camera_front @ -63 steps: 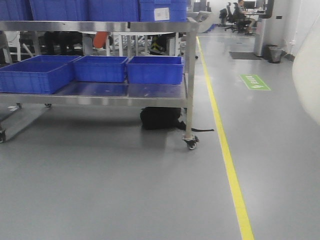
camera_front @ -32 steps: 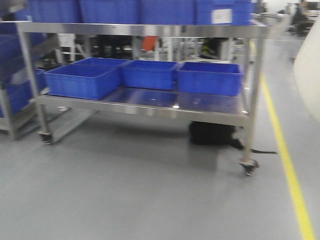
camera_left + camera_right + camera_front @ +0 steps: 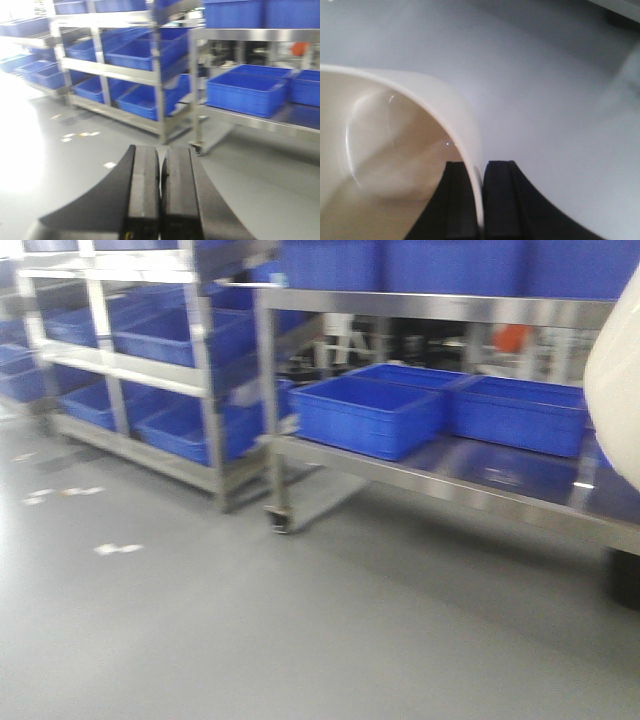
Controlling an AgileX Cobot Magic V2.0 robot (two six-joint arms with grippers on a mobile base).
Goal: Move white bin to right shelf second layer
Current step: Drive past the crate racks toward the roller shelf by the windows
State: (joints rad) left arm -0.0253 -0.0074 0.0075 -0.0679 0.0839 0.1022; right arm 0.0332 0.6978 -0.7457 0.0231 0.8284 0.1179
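Two tools noted: right tool [image 3: 480,170] pinched on the wall of the glossy cream-white plastic bin [image 3: 395,125], held above the grey floor [image 3: 560,100]; left tool [image 3: 160,156] closed, empty. Pickup done. Steel roller shelf level not identifiable, and placing not yet done.

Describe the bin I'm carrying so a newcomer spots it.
Find the wheeled steel cart of blue plastic crates. Before it, far right, looms the glossy cream-white plastic bin, wall in the jaws of the right gripper. Only it is pale and rounded.

front: low, faces cart [image 3: 420,478] | left wrist: shares cart | right wrist — hugs white bin [image 3: 385,150]
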